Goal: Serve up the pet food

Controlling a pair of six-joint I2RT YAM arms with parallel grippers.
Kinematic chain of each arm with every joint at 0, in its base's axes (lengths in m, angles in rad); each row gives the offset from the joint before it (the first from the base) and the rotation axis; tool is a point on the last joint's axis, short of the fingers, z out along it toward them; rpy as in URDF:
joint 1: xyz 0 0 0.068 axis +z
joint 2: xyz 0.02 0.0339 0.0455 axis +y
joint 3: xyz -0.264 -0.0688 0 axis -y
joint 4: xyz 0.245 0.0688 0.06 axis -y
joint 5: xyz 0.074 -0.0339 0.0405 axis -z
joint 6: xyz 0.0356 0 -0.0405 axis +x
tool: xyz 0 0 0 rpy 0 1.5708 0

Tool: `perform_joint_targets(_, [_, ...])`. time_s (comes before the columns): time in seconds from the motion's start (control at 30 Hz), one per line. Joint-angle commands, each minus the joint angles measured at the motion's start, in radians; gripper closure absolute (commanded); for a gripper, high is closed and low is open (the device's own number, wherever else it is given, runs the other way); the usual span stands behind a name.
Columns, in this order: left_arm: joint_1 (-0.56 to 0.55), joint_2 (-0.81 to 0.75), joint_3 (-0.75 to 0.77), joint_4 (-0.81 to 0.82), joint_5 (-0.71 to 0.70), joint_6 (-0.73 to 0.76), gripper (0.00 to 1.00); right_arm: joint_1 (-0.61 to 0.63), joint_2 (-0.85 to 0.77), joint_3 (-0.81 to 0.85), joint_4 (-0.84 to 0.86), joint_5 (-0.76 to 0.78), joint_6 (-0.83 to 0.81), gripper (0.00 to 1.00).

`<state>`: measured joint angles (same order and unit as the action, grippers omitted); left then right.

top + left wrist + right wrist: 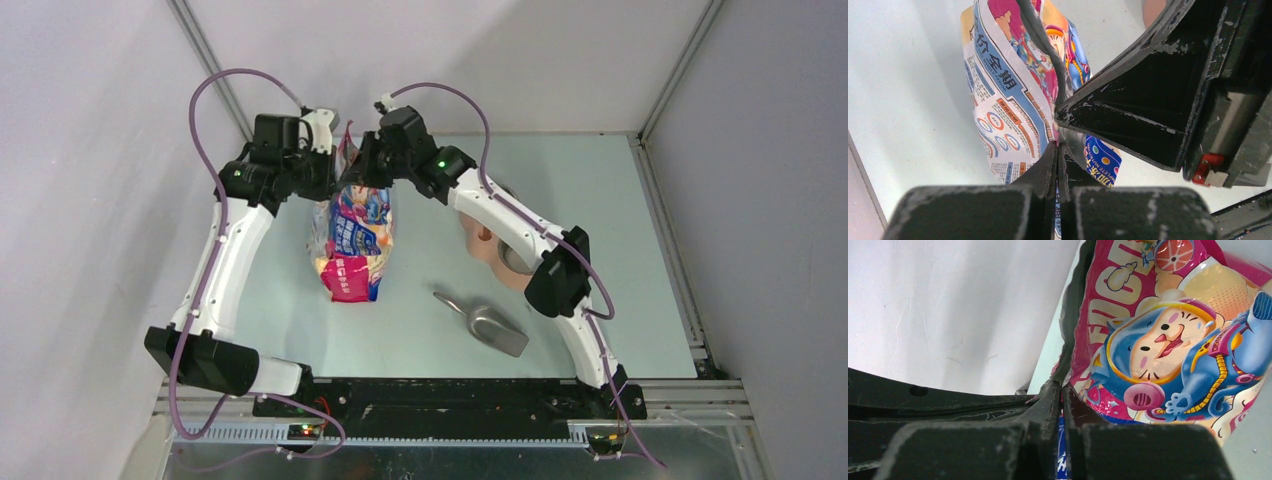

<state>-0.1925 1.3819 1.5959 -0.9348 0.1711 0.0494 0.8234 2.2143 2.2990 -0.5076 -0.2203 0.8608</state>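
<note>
The pet food is hidden; none shows in any view. A glossy blue, pink and red cartoon-printed bag (355, 235) stands on the table at the back centre. My left gripper (326, 176) is shut on the bag's top edge from the left. In the left wrist view its jaws (1058, 150) pinch the bag's film (1003, 95). My right gripper (364, 168) is shut on the same top edge from the right. The right wrist view shows its fingertips (1062, 390) closed on a thin fold of the bag (1168, 340). The two grippers are close together.
A grey metal scoop (487, 323) lies on the table in front of the right arm. A tan bowl (487, 243) sits partly hidden under the right forearm. Grey walls close off the back and both sides.
</note>
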Motion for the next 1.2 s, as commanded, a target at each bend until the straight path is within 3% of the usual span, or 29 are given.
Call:
perform_joint_targets(0.0, [-0.009, -0.019, -0.022, -0.042, -0.036, 0.006, 1.0, 0.01, 0.032, 0.017, -0.057, 0.054, -0.047, 1.0])
perform_joint_targets(0.1, [-0.009, -0.028, -0.028, -0.036, -0.071, 0.019, 1.0, 0.012, 0.012, 0.03, -0.094, 0.118, -0.129, 1.0])
perform_joint_targets(0.2, [-0.009, -0.034, -0.024, -0.025, -0.177, 0.053, 1.0, 0.014, -0.023, 0.025, -0.142, 0.295, -0.221, 1.0])
perform_joint_targets(0.43, [-0.009, -0.08, -0.064, 0.081, -0.37, 0.152, 1.0, -0.008, -0.133, -0.066, -0.167, 0.376, -0.324, 1.0])
perform_joint_targets(0.87, [-0.009, -0.125, 0.014, 0.043, -0.154, 0.069, 1.0, -0.006, -0.248, -0.101, -0.044, 0.3, -0.452, 1.0])
perform_joint_targets(0.93, [-0.009, -0.101, 0.042, 0.051, -0.109, 0.011, 0.89, -0.003, -0.237, -0.102, -0.015, 0.264, -0.467, 1.0])
perform_joint_targets(0.97, [-0.009, -0.076, 0.062, 0.053, -0.1, -0.007, 0.72, -0.002, -0.218, -0.09, -0.005, 0.246, -0.471, 1.0])
perform_joint_targets(1.0, [-0.009, -0.062, 0.071, 0.057, -0.09, -0.034, 0.65, 0.0, -0.207, -0.082, -0.002, 0.239, -0.476, 0.99])
perform_joint_targets(1.07, [-0.009, -0.018, 0.102, 0.066, -0.086, -0.068, 0.47, 0.006, -0.176, -0.054, 0.005, 0.237, -0.495, 0.82])
perform_joint_targets(1.13, [-0.009, 0.031, 0.132, 0.063, -0.091, -0.071, 0.42, 0.013, -0.144, -0.024, 0.009, 0.238, -0.514, 0.63])
perform_joint_targets(1.17, [-0.01, 0.064, 0.142, 0.059, -0.099, -0.069, 0.42, 0.015, -0.125, -0.006, 0.015, 0.236, -0.52, 0.61])
